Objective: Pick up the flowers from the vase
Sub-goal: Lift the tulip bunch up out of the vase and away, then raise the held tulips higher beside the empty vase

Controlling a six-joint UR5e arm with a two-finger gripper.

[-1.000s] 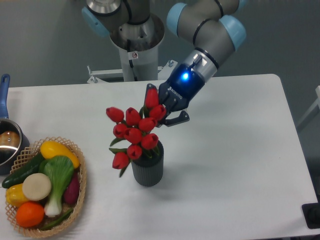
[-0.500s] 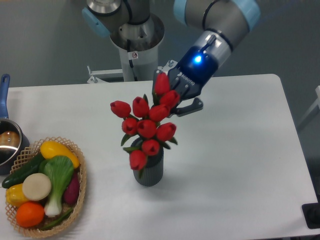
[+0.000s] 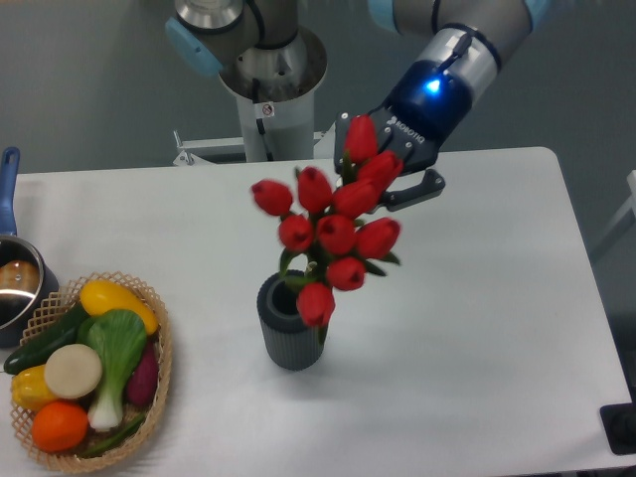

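Gripper: my gripper (image 3: 383,179) is clenched on the flowers (image 3: 333,234), biting the upper right of the bunch, near the far edge of the table (image 3: 497,328).
Flowers: they hang from the jaws above the middle of the table, the lowest bud dangling just over the right side of the vase mouth. I can't make out where the stems end behind the buds, so I can't say they're fully clear.
Vase: the vase (image 3: 291,323) stands upright near the centre, its dark mouth showing on the left, which tells me the bunch is mostly out.
Why the tilt: I'm holding from one side, so the bunch leans down and left.
Left edge: a wicker basket (image 3: 159,378) of vegetables and a blue-handled pot (image 3: 12,268), well apart from the lift.
Stage: I judge the pull is nearly done.
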